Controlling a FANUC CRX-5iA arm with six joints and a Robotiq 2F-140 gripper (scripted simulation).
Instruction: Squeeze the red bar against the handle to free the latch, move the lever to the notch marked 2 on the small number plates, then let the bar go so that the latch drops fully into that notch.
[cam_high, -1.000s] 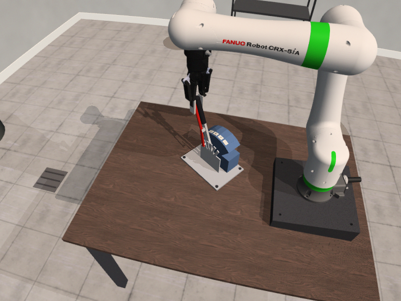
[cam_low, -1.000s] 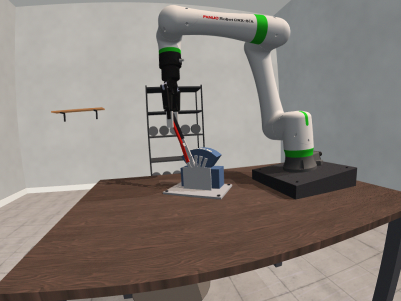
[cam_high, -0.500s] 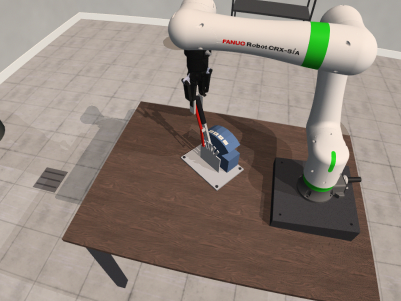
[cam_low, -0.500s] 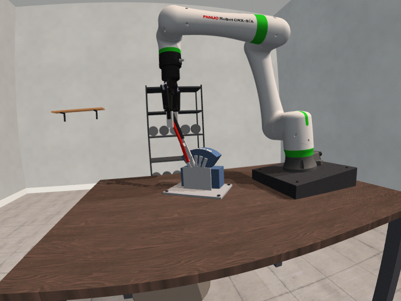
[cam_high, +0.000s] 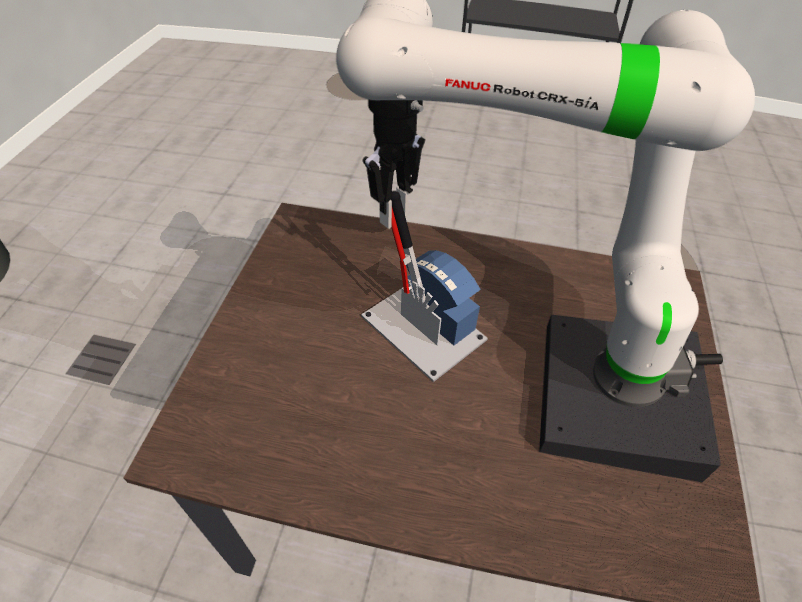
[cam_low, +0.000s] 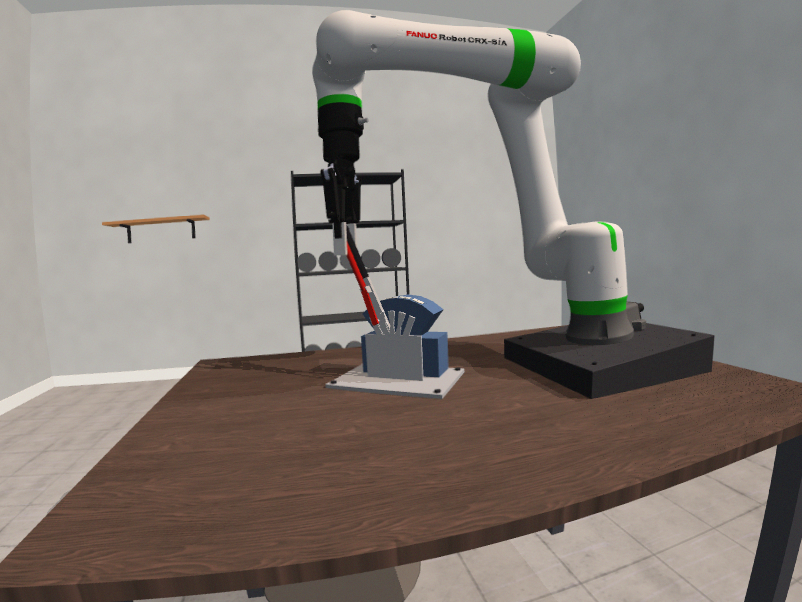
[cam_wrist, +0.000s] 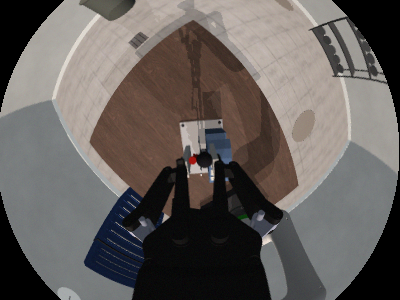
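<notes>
- Black gripper (cam_high: 393, 194): clenching the slim red bar (cam_high: 404, 268) against the dark rod handle (cam_high: 402, 228).
- Lever (cam_low: 362, 279): leaning away from the curved blue notch block (cam_high: 453, 285), standing on a flat grey plate (cam_high: 432, 364).
- Table (cam_high: 323, 421): showing dark wood grain.
</notes>
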